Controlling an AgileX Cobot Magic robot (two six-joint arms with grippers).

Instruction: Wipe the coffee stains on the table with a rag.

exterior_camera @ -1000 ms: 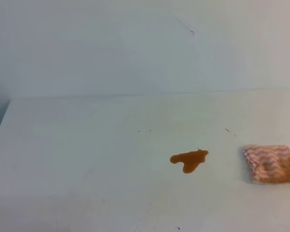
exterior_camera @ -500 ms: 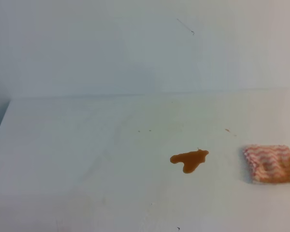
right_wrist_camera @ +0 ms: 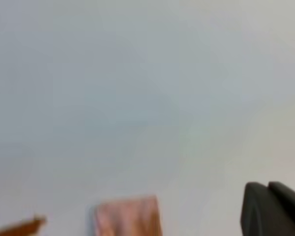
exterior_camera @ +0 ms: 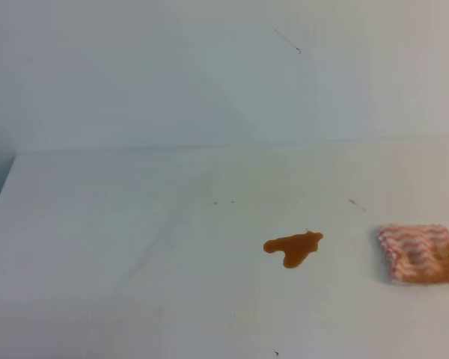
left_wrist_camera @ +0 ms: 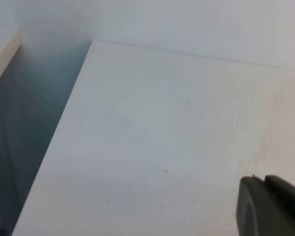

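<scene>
The coffee stain (exterior_camera: 293, 247) is a small orange-brown lobed blotch on the white table (exterior_camera: 135, 224), right of centre. The rag (exterior_camera: 420, 253), pink-red and white striped with a tan patch, lies flat to the right of the stain, a short gap apart. Neither gripper shows in the exterior high view. In the right wrist view, which is blurred, the rag (right_wrist_camera: 128, 216) and the tip of the stain (right_wrist_camera: 19, 227) sit at the bottom edge. A dark finger (right_wrist_camera: 273, 209) shows at the lower right. In the left wrist view only a dark finger (left_wrist_camera: 270, 206) shows above bare table.
The table's left edge (left_wrist_camera: 64, 123) drops off to a dark gap beside it. A pale wall (exterior_camera: 224, 75) rises behind the table's back edge. Tiny specks (exterior_camera: 352, 200) dot the tabletop.
The stain and the rag have not moved. Only faint shadows shift on the left part of the table.
</scene>
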